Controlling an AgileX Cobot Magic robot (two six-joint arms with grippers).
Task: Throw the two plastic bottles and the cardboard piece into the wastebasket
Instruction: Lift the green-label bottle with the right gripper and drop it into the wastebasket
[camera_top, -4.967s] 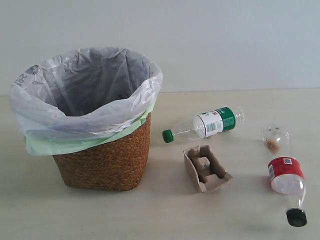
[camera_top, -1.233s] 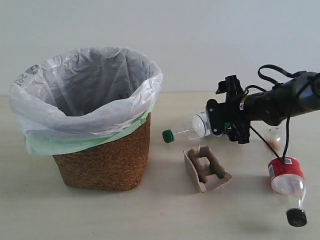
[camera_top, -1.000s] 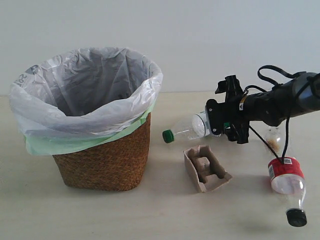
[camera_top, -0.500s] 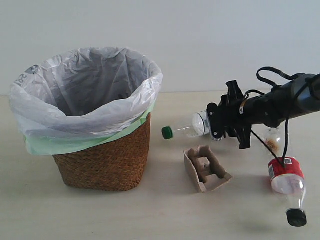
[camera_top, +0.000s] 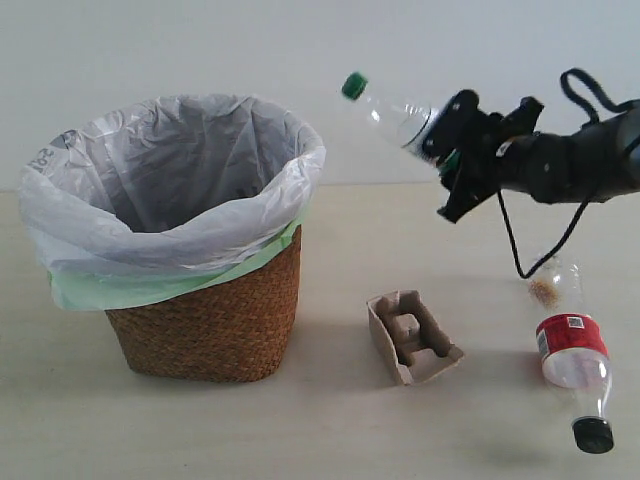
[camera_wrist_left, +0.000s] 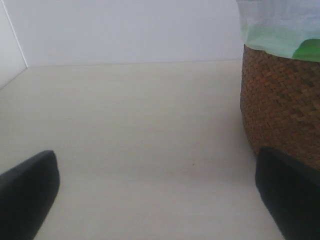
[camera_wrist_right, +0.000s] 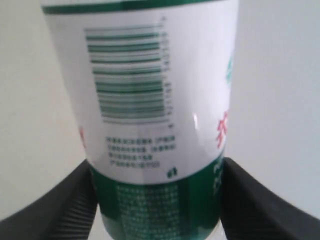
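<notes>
One of three discards is airborne: the green-capped bottle (camera_top: 390, 112) hangs above the worktop (camera_top: 330, 430), pinched across its labelled body by the right gripper (camera_top: 445, 145). The wrist view shows the dark fingers (camera_wrist_right: 55, 200) pressed against either side of the label's green band. The bottle's long axis tilts up, with the cap leading toward the worktop's left edge. There the wastebasket (camera_top: 215, 320) stands with its bag-lined mouth open.

The cap sits higher than the rim but just short of it, on the rim's right side. The body and the gripper trail well outside the opening. By this reading, the drop turns on carrying the bottle further left, along its own axis, until it is over the mouth. Let go here, it would likely land beside the wicker.

The left gripper (camera_wrist_left: 157, 200) is low near the basket's wall, with its fingers spread wide and nothing between them. The cardboard piece (camera_top: 413, 337) lies near the middle of the worktop. The black-capped bottle (camera_top: 572, 350) lies toward the right front corner, nearer the right arm.
</notes>
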